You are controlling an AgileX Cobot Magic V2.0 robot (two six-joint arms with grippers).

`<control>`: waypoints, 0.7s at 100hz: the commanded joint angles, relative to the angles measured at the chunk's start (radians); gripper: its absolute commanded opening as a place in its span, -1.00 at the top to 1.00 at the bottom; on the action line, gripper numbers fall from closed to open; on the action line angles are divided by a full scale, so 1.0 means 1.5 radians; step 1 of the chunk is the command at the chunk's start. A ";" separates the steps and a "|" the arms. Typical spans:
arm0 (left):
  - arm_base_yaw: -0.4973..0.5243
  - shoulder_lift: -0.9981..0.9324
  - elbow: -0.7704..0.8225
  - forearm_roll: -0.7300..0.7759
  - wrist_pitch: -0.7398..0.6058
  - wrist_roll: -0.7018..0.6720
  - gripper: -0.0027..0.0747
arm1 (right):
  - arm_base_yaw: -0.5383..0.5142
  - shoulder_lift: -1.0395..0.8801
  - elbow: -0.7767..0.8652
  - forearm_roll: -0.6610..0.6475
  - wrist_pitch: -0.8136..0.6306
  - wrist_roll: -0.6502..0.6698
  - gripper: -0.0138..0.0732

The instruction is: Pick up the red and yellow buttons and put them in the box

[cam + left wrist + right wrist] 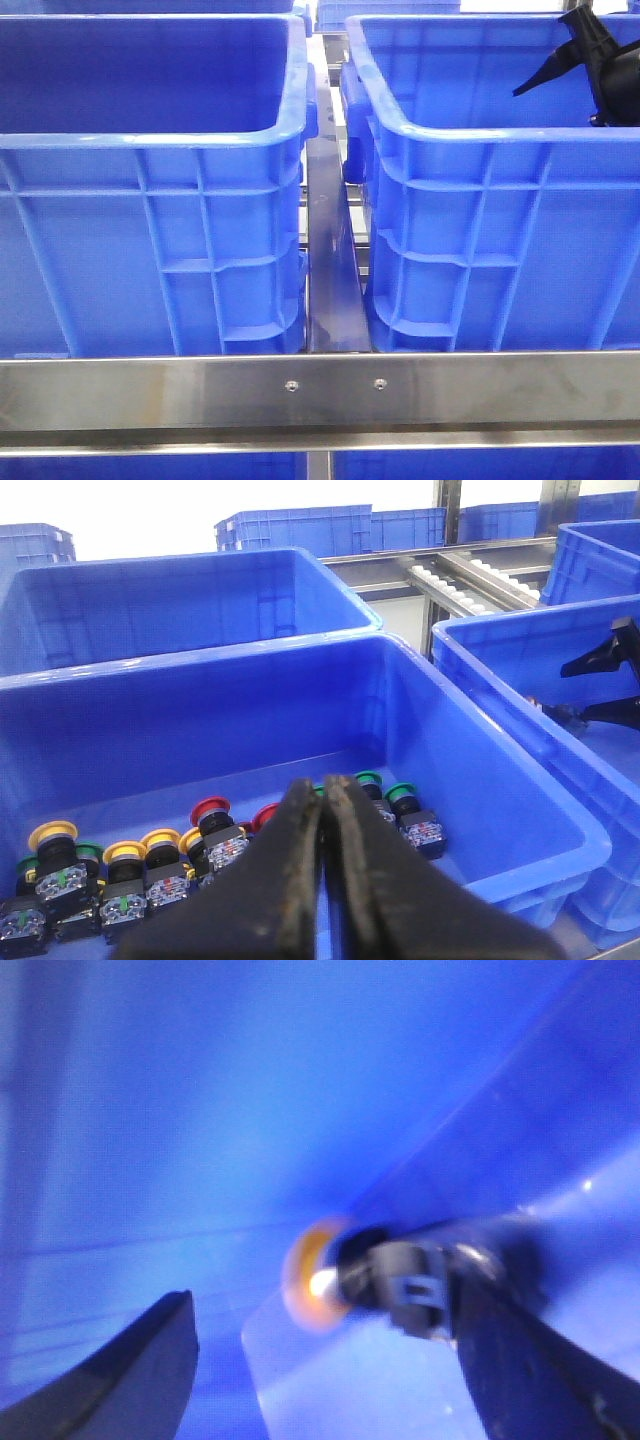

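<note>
Several push buttons lie along the floor of the left blue bin (470, 770): yellow ones (125, 853), red ones (211, 808) and green ones (402, 793). My left gripper (322, 785) is shut and empty, hovering above this row near a second red button (265, 816). My right gripper (320, 1360) is open inside the right blue bin (480, 130). A blurred yellow button (318, 1275) with a black body lies close against its right finger (530, 1350). The right arm (590, 60) shows in the front view at the bin's far right. The left gripper is out of the front view.
The left bin (150, 140) and right bin stand side by side on a steel frame (320, 395) with a narrow metal strip (330, 260) between them. More blue bins (150, 600) and a roller conveyor (470, 580) stand behind.
</note>
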 commanded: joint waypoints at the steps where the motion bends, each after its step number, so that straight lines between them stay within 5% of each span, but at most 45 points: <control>1: 0.001 0.007 -0.015 -0.014 -0.042 -0.004 0.98 | -0.004 -0.042 -0.020 0.029 0.024 -0.017 -0.61; 70: 0.001 0.007 -0.015 -0.014 -0.042 -0.004 0.98 | -0.001 -0.219 -0.011 -0.227 -0.002 -0.014 -0.61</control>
